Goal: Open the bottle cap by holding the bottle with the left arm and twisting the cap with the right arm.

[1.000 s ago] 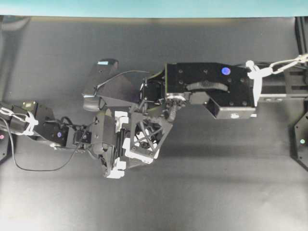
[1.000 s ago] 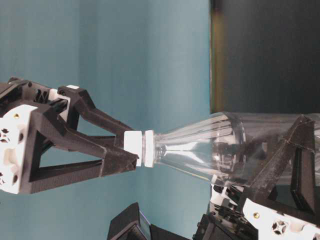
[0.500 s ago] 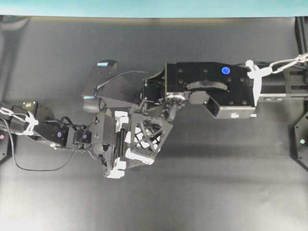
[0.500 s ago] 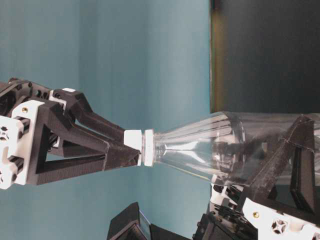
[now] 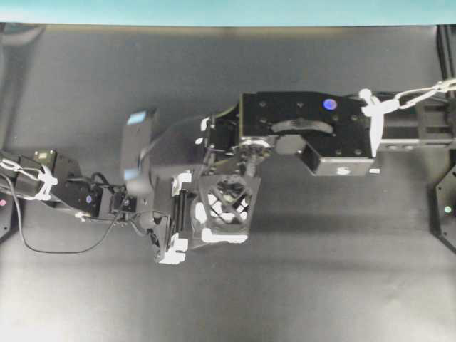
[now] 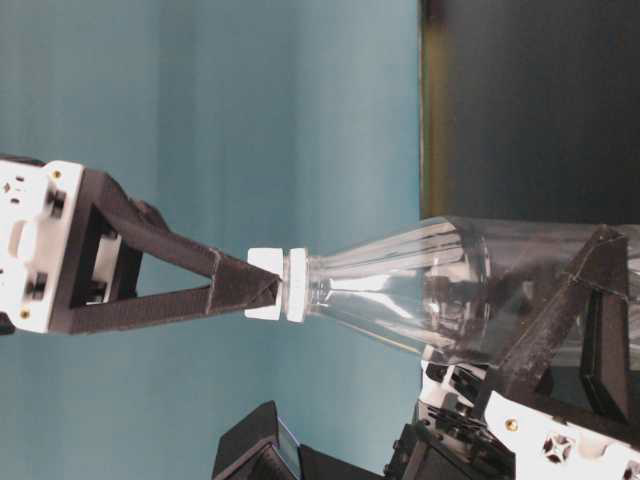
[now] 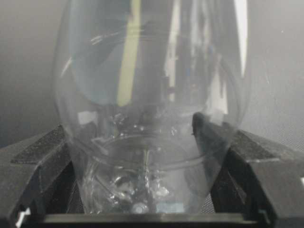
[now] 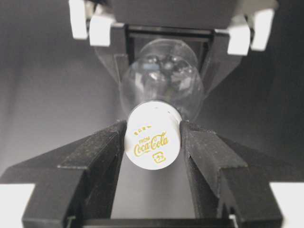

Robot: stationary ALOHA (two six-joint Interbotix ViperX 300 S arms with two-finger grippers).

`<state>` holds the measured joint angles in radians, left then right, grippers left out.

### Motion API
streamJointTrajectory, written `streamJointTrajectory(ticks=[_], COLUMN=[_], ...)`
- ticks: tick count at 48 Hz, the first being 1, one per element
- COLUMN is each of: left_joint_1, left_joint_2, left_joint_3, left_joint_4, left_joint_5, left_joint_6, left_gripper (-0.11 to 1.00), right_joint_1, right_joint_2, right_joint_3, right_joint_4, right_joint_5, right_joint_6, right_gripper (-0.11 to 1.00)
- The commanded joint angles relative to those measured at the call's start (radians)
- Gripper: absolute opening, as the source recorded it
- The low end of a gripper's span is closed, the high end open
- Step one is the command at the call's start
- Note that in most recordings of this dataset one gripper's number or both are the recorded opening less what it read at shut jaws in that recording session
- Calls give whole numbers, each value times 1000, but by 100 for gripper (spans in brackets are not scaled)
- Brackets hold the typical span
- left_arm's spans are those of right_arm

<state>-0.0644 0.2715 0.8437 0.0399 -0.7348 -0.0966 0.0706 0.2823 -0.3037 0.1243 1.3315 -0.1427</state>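
Right gripper [image 8: 154,142] reaching down, clamped on cap [image 8: 153,134]. Left gripper [image 7: 142,156] closed round bottle [image 6: 450,290] body, held above table [image 5: 320,271], upright, slightly tilted, neck toward right gripper.

table: I see a dark grey matte tabletop [image 5: 320,271], faint creases in it
backdrop: teal wall [image 6: 250,120], shows as a thin strip along the top edge in my overhead view
scrap: 1 tiny white rectangular bit [image 5: 375,171] lying flat on the table
frame: black fixture [image 5: 447,206] at the right edge, green dot on it
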Motion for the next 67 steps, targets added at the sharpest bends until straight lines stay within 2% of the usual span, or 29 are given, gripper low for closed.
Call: streamJointTrajectory(ticks=[1,9,10,16,20,25,30,37,48,65,67], left_joint_1=[-2,-2,-2,-3,-3,-5,-5,-5,-8,-9,-9], left_joint_2=[8,8,8,8,8,8,8,8,8,8,8], left_joint_3=[3,2,2,3,2,2,3,3,3,8,11], left_joint_4=[3,3,5,3,3,3,5,3,3,3,5], left_joint_5=[11,11,11,9,9,9,9,9,2,5,6], left_joint_6=[-2,-2,-2,-2,-2,-2,-2,-2,-3,-5,-5], left_gripper=[80,80,80,80,80,80,80,80,80,80,80], right_joint_1=[15,23,26,32,31,31,31,34,37,43,44], right_joint_2=[-2,-3,-3,-6,-9,-12,-11,-11,-12,-12,-12], right_joint_3=[-23,-23,-23,-11,-2,3,3,2,5,8,8], right_joint_4=[5,2,0,-11,-14,-38,-67,-67,-69,-66,-69], right_joint_5=[15,35,35,31,26,26,26,21,-26,-38,-54], right_joint_6=[-115,-383,-434,-607,-681,-735,-735,-716,-607,-577,-558], right_gripper=[37,37,37,37,37,37,37,37,37,37,41])
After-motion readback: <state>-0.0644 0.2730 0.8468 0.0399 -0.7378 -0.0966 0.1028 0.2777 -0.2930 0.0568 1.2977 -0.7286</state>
